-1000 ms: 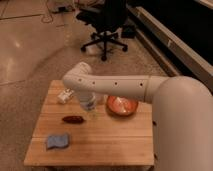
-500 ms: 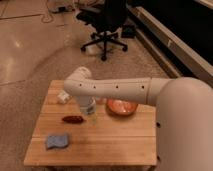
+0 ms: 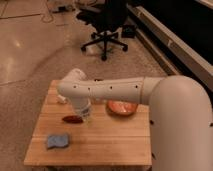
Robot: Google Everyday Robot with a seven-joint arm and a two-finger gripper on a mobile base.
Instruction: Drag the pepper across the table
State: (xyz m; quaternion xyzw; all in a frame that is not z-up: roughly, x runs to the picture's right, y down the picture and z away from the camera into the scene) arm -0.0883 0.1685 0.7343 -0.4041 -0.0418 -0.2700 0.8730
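we see the claw (image 3: 85, 114) partly open and low at centre-left of the frame, just right of the pepper (image 3: 71, 119) lying on the left half of the desk (image 3: 110, 145), contact unclear, so we judge the drag across is not yet done.

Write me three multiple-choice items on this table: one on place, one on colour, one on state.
1. The cloth is: A blue-grey; B yellow; C green.
2. The pepper is: A on the cloth; B on the bare table beside the pincer; C off the table.
3. The pepper is: A standing on end; B held aloft; C lying flat.
A, its folds show blue-grey. B, it sits on the planks by the low pincer. C, its length rests on the wood.
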